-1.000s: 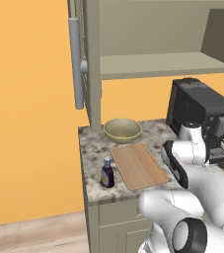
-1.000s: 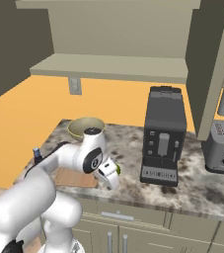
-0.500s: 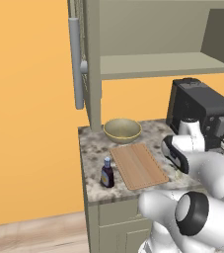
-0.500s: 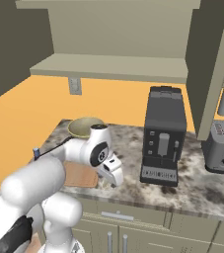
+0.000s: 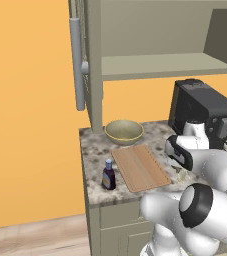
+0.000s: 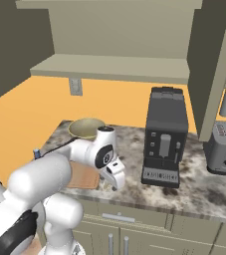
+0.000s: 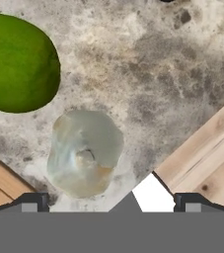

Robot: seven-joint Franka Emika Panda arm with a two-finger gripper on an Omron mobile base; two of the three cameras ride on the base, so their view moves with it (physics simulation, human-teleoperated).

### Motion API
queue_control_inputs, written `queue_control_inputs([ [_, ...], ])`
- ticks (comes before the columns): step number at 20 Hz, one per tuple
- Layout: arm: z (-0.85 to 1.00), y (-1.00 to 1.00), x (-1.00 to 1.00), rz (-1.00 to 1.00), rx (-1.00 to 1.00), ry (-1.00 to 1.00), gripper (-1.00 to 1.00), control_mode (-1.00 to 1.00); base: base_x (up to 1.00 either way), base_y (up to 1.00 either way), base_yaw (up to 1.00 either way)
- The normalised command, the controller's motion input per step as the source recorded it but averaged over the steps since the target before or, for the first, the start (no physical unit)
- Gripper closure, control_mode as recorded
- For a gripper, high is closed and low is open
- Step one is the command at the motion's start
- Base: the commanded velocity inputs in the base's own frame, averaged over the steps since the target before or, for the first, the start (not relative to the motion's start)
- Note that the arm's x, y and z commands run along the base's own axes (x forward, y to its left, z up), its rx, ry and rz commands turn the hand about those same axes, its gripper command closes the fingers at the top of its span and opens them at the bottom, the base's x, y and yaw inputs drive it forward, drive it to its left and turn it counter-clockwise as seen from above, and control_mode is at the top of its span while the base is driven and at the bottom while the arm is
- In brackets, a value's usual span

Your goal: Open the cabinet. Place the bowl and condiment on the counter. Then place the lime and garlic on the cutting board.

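In the hand view, the lime (image 7: 16, 63) lies on the counter (image 7: 148, 74), the garlic (image 7: 85, 152) just beside it. The gripper (image 7: 111, 203) hovers above, fingers spread apart and empty; the cutting board (image 7: 212, 163) lies left.

Flat, even rendered lighting, bright overall. No glare, no hard shadows; cabinet (image 6: 134, 30) interior slightly darker. Base views sharp, undistorted. Hand view close-up: lime (image 7: 17, 62) and garlic (image 7: 84, 153) soft, coarse textures.
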Motion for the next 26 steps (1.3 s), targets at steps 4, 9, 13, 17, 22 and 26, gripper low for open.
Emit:
queue_control_inputs([
  [4,-0.06,0.00,0.00,-0.04,0.01,-0.07,-1.00,-1.00,0.00,0.00,0.00],
  [9,0.00,0.01,0.00,-0.01,0.00,-0.09,-1.00,-1.00,0.00,0.00,0.00],
  [13,-0.01,0.06,0.00,0.00,0.00,-0.04,-1.00,-1.00,0.00,0.00,0.00],
  [17,-0.03,0.15,0.10,0.00,0.00,0.00,-1.00,-1.00,0.00,0.00,0.00],
  [22,-0.06,0.06,0.03,0.00,-0.01,0.00,-1.00,-1.00,0.00,0.00,0.00],
  [26,-0.15,0.00,0.01,-0.02,-0.04,0.00,-1.00,-1.00,0.00,0.00,0.00],
])
